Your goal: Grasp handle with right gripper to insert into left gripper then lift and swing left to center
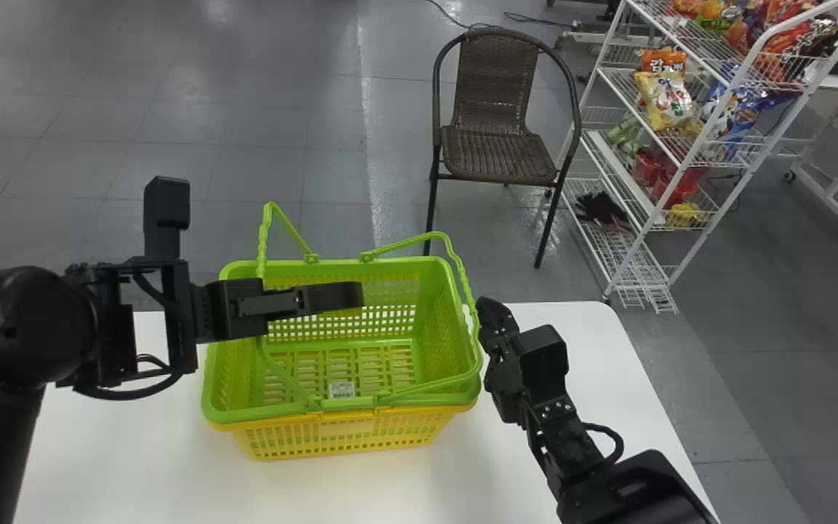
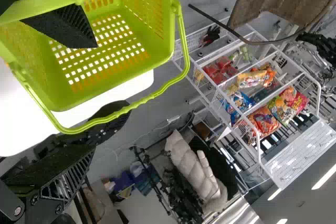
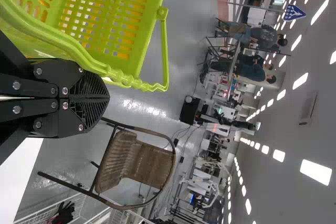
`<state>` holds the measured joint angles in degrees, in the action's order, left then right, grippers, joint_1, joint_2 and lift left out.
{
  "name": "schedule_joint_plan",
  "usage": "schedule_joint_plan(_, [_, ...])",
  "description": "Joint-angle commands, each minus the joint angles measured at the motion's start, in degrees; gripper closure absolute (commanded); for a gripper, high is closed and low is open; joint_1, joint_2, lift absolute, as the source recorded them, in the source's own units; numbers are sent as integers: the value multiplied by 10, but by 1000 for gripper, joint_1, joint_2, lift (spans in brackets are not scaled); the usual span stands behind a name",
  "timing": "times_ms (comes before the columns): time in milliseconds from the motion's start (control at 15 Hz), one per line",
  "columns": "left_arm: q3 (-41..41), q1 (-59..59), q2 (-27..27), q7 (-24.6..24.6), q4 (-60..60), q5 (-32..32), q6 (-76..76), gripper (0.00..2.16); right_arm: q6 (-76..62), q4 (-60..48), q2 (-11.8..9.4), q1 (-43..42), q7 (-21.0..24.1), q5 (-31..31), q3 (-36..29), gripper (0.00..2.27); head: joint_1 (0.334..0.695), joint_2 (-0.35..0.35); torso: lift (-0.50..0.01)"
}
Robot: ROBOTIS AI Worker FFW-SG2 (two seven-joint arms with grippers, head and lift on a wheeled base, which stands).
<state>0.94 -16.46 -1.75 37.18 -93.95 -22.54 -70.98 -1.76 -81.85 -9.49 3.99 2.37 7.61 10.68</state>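
The green basket point(image 1: 419, 291), nested in a yellow basket point(image 1: 339, 437), is seen at the middle of the head view, set on the white table point(image 1: 535, 466). Its two handles point(image 1: 471, 313) are raised, one at each side. The left end effector point(image 1: 362, 295) is held over the basket, left of centre, with fingers spread wide and nothing grasped; one finger point(image 2: 71, 27) is crossed by a handle. The right end effector point(image 1: 487, 307) is clenched on nothing, poised just beside the right handle. Upper right, snacks point(image 1: 666, 102) are held on a white rack point(image 1: 626, 269); a chair point(image 1: 495, 153) is seen at upper centre.
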Motion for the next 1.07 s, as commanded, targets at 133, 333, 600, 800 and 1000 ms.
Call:
schedule_joint_plan(133, [-16,-28,2,0,40,7,19,134,3,-12,1,4,0,1,12,2243,695,-163,0])
schedule_joint_plan(333, [-16,-44,1,8,76,8,58,134,7,-17,0,5,0,5,17,2243,695,-157,0])
schedule_joint_plan(600, [-15,-52,-1,9,98,9,93,134,7,-21,0,6,0,8,27,2243,695,-142,0])
schedule_joint_plan(800, [-16,-54,-1,11,98,9,93,134,10,-28,1,6,0,9,36,2243,695,-128,0])
schedule_joint_plan(1000, [-23,-57,0,11,97,9,88,134,17,-40,1,6,1,10,42,2243,695,-121,0])
